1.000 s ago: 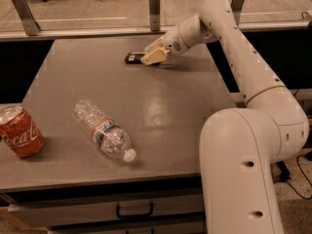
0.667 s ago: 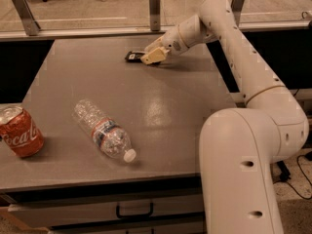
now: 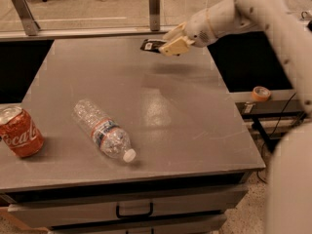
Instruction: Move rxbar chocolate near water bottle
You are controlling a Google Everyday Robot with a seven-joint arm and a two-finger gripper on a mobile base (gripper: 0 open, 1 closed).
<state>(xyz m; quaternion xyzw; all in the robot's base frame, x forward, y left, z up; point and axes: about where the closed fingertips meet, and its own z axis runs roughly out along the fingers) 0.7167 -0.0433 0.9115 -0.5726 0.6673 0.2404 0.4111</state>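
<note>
Your claw [image 3: 166, 44] is hanging over the far side of the tabletop [image 3: 195, 111], right of centre, and it is gripping the rxbar chocolate [image 3: 150, 45], with the beige fingers [image 3: 174, 47] pinching one end while the black wrapper is sticking out to the left. The bar is sitting clear of the surface, and a soft shadow is lying on the tabletop just in front of and below it. The water bottle [image 3: 102, 135] is lying on its side well apart from the bar, in the front left part of the tabletop, its white cap pointing toward the front edge and to the right. A red Coca-Cola can [image 3: 19, 131] is resting at the left edge, near the bottle's base end. Off to the right, an orange tape roll [image 3: 262, 92] is sitting on a lower ledge beside the tabletop.
</note>
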